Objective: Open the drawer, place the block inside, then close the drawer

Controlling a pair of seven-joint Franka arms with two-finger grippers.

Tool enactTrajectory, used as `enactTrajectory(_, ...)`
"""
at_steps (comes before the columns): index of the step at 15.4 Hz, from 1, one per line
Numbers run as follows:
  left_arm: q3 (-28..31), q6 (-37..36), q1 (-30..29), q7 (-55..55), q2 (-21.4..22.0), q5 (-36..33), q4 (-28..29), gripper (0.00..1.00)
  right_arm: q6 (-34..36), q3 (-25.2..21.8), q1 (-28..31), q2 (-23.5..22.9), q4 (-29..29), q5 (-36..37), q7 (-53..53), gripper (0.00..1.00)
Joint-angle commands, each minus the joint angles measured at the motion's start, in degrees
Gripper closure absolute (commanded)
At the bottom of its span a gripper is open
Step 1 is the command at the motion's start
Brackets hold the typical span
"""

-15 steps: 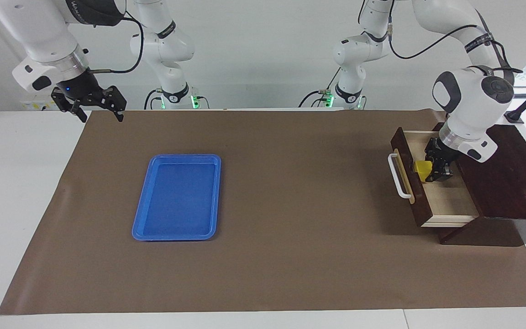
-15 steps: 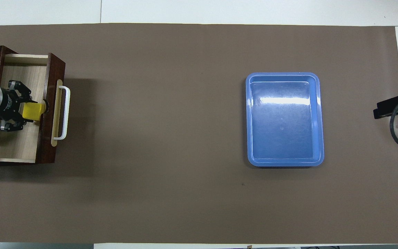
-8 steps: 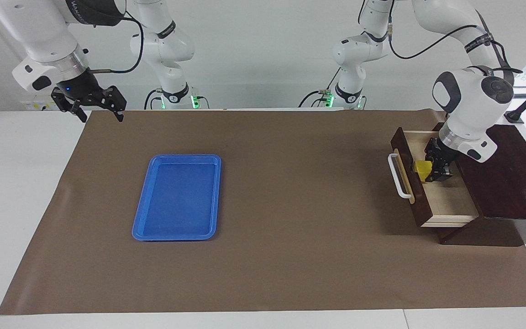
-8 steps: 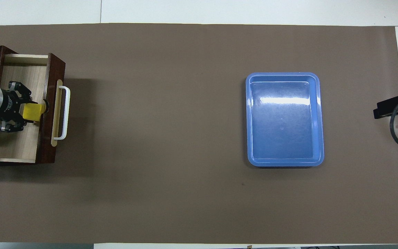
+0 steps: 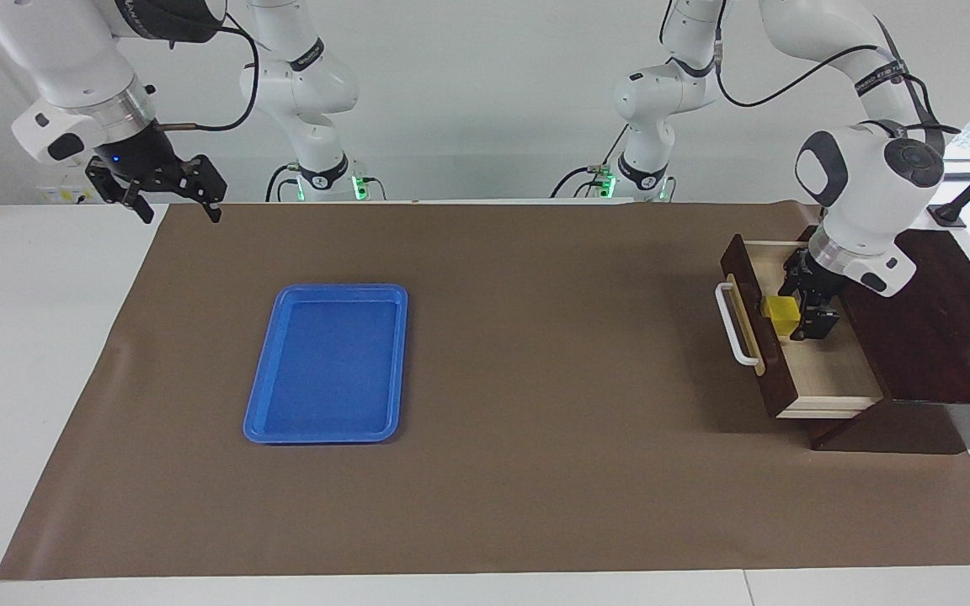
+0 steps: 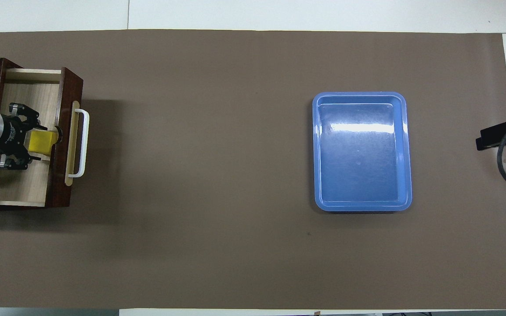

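Note:
The dark wooden drawer (image 5: 832,372) stands pulled out of its dark box (image 5: 944,328) at the left arm's end of the table, with its white handle (image 5: 731,326) toward the blue tray. The yellow block (image 5: 780,315) rests inside on the pale floor, against the drawer's front panel. My left gripper (image 5: 808,310) is inside the drawer just beside the block, open. In the overhead view the block (image 6: 42,142) lies between the gripper (image 6: 19,139) and the front panel of the drawer (image 6: 20,186). My right gripper (image 5: 180,214) is open and empty, raised over the middle of the mat's short edge.
A flat blue tray (image 5: 327,364) lies empty on the brown mat toward the right arm's end; it also shows in the overhead view (image 6: 362,151). The right arm waits.
My left gripper has opened wider beside the block, which stays put in the drawer. My right gripper has shifted a little up and outward.

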State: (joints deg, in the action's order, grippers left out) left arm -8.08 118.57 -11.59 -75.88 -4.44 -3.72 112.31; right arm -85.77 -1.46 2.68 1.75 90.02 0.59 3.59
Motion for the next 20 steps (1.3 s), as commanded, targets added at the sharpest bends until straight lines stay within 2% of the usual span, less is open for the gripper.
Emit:
enactTrajectory(1,0.26,-5.17,0.43,-0.41,1.19,0.03,-4.36,0.0,-0.27,0.58,0.83,0.45,0.25,0.82,-1.04,0.0)
enactTrajectory(4,-0.18,-12.38,1.56,-0.67,0.84,1.34,-11.48,0.0,-1.32,0.58,0.66,1.33,2.61,1.08,-1.13,0.0)
enactTrajectory(8,0.0,-16.79,9.11,-5.31,-0.3,2.32,-15.72,0.0,-4.31,0.58,0.31,1.86,5.61,1.08,-1.75,0.0)
enactTrajectory(11,0.0,-16.18,12.47,-10.15,-0.31,1.97,-14.41,0.0,-4.31,0.58,0.22,1.95,6.05,1.08,-1.75,0.0)
enactTrajectory(13,0.0,-15.22,13.08,-11.31,-0.31,1.62,-11.52,0.0,-4.4,0.67,0.13,2.47,6.66,1.08,-1.83,0.0)
enactTrajectory(20,0.08,-5.73,11.68,-11.22,-0.13,-0.75,-4.13,0.0,-4.31,0.67,0.13,2.47,6.66,1.08,-1.92,0.0)
